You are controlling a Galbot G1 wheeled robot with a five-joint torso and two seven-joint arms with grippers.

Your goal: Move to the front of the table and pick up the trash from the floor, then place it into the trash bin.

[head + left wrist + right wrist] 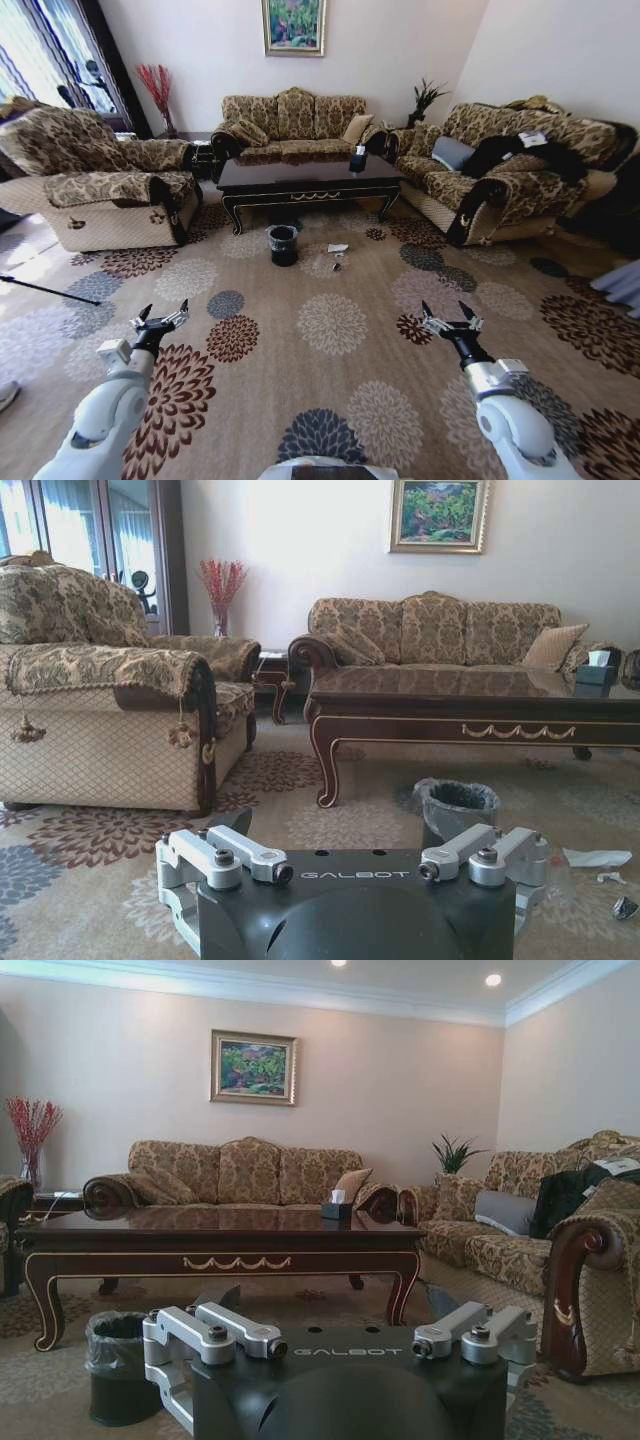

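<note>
The dark glossy table (pixel 300 176) stands far ahead in front of the back sofa. Before its front edge, the black trash bin (pixel 283 245) with a bag over its rim stands on the patterned carpet floor (pixel 330 325). The trash lies just right of the bin: a white paper piece (pixel 338 248) and small dark scraps (pixel 337 266). The left wrist view has the bin (pixel 456 808), the paper (pixel 597 858) and a scrap (pixel 625 908). My left gripper (pixel 165 310) and right gripper (pixel 445 310) hover open and empty above the carpet, well short of the trash.
A patterned armchair (pixel 110 190) stands at the left, a three-seat sofa (pixel 290 118) behind the table, and another sofa (pixel 510 175) with dark clothing at the right. A tissue box (pixel 357 158) sits on the table. A thin dark rod (pixel 50 290) lies at the left.
</note>
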